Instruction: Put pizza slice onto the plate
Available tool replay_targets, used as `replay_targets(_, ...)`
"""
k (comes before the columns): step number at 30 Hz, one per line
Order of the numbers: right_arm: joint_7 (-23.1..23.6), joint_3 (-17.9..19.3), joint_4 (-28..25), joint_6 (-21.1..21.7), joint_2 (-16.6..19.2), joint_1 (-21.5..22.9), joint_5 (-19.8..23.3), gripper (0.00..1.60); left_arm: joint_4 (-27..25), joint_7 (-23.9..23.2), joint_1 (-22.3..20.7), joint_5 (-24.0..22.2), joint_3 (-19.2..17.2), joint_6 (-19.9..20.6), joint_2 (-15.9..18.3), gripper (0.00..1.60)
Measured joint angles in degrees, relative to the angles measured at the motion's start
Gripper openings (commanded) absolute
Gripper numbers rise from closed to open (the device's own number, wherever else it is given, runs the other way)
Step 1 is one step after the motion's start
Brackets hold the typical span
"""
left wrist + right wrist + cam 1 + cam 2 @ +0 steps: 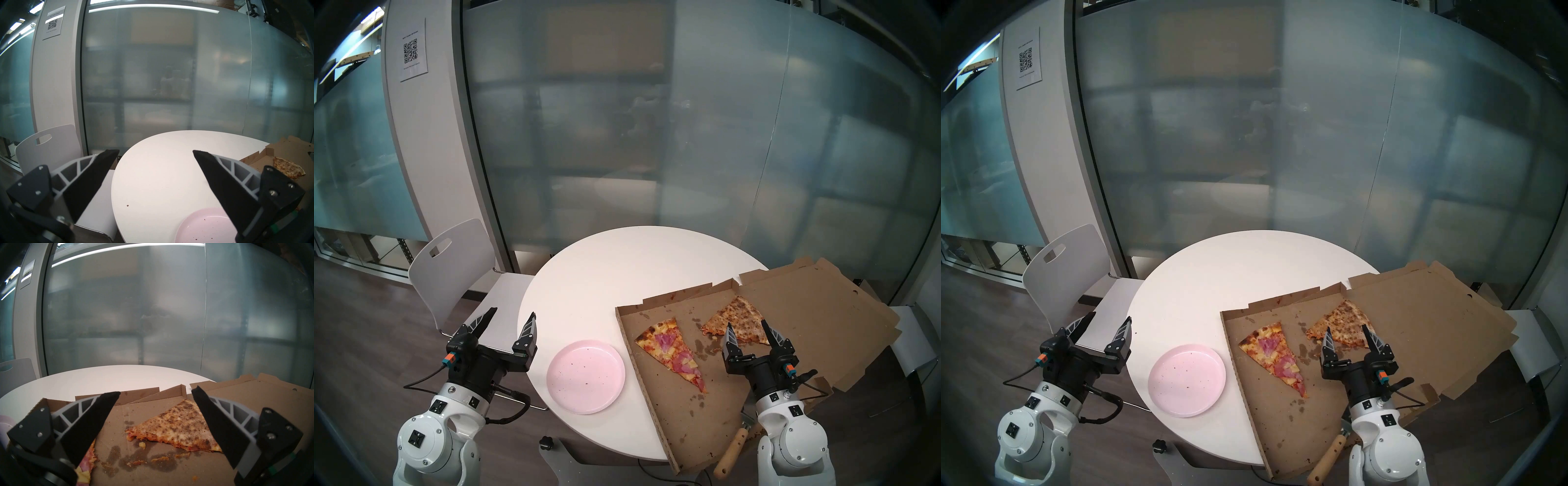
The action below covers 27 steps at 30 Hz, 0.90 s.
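Pizza slice (673,353) with pink ham and yellow pineapple lies flat in the open cardboard box (673,424), near the box's left wall, its browned crust toward the far edge of the box and its tip toward the near edge. A second, wider speckled slice (736,320) lies further right in the same box, apart from the first. The pink plate (585,376) sits on the round white table (619,264) just left of the box, near the table's front-left edge, with only dark crumbs on it. The left gripper (510,315) hangs at the table's left edge, beside the plate, jaws spread and holding nothing. The right gripper (747,325) hovers over the box in front of the speckled slice, jaws likewise spread and empty. A wooden handle (729,453) sticks out past the box's near edge. A white chair (449,264) stands left of the table.
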Motion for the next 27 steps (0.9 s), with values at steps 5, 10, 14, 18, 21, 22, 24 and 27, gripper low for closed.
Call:
replay_targets(5,0.0,0.0,0.0,0.0,0.0,0.0,0.0,1.6,0.0,0.0,0.0,0.0,0.0,0.0,0.0,1.6)
replay_targets(10,0.0,0.0,0.0,0.0,0.0,0.0,0.0,1.6,0.0,0.0,0.0,0.0,0.0,0.0,0.0,1.6)
replay_targets(14,0.0,0.0,0.0,0.0,0.0,0.0,0.0,1.6,0.0,0.0,0.0,0.0,0.0,0.0,0.0,1.6)
replay_targets(18,-0.2,0.0,-0.5,0.1,-0.1,-0.6,-0.1,1.6,0.0,0.0,0.0,0.0,0.0,0.0,0.0,1.6)
replay_targets(21,-0.5,-0.4,-2.7,0.1,-0.6,-2.4,-0.7,1.6,0.0,0.0,0.0,0.0,0.0,0.0,0.0,1.6)
replay_targets(22,-0.6,-0.6,-3.7,-0.1,-0.9,-3.4,-0.8,1.6,0.1,0.0,0.0,0.0,0.0,0.0,0.0,1.6)
replay_targets(24,-0.6,-0.9,-5.1,-0.4,-1.3,-4.8,-0.9,1.6,0.1,0.0,0.0,0.0,0.0,0.0,0.0,1.6)
replay_targets(27,-0.2,-1.1,-7.1,-0.8,-2.2,-6.8,-1.2,1.6,0.1,0.0,0.0,0.0,0.0,0.0,0.0,1.6)
